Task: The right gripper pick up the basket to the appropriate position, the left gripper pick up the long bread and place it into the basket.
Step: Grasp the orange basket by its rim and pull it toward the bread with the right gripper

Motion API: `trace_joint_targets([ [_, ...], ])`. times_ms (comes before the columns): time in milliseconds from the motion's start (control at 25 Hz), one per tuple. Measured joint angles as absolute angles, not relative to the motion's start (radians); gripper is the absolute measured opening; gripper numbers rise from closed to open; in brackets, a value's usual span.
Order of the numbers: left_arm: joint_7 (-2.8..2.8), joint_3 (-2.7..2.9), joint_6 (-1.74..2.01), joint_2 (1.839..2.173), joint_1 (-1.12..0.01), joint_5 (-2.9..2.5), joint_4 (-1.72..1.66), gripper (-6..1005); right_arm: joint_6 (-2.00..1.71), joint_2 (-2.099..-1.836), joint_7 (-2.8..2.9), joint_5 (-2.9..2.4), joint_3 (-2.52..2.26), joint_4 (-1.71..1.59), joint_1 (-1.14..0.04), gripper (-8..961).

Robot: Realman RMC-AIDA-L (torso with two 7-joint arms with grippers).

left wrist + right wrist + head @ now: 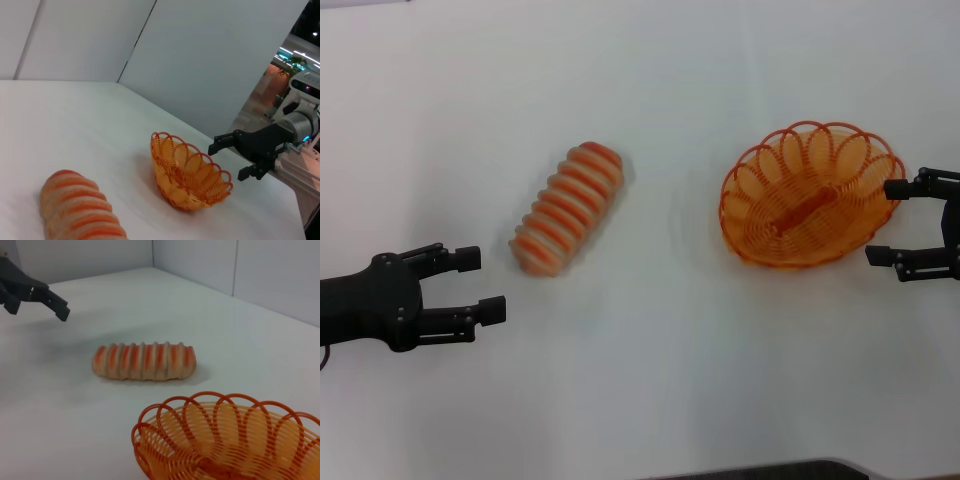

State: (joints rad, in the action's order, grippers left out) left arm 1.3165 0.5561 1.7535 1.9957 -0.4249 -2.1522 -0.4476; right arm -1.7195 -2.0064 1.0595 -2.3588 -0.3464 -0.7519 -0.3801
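Observation:
The long bread [567,208], cream-tan with orange ridged stripes, lies slantwise on the white table left of centre. It also shows in the left wrist view [75,212] and the right wrist view [144,361]. The orange wire basket [750,190] stands empty at the right; it also shows in the wrist views [172,187] [165,440]. My left gripper [480,285] is open and empty, a little below and left of the bread, apart from it. My right gripper [887,222] is open right beside the basket's right rim, holding nothing. It also shows in the left wrist view [229,161], and the left gripper in the right wrist view [37,310].
The white table [650,380] bears only the bread and the basket. Grey wall panels [200,60] stand behind the table's far side. A dark edge [770,470] shows at the table's front.

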Motion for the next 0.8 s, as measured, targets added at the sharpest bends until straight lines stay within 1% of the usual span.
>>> trace_joint_targets([
  [320,1.317,0.561,1.749,2.005,-0.425,-2.152,-0.448,931,-1.721,-2.006,1.049,-2.359,-0.346,-0.752,-0.376,916],
  [800,1.316,0.557,1.748,2.003,-0.421,-2.151,-0.448,928,-1.723,-2.006,1.069,-2.328,-0.318,-0.752,-0.374,917],
])
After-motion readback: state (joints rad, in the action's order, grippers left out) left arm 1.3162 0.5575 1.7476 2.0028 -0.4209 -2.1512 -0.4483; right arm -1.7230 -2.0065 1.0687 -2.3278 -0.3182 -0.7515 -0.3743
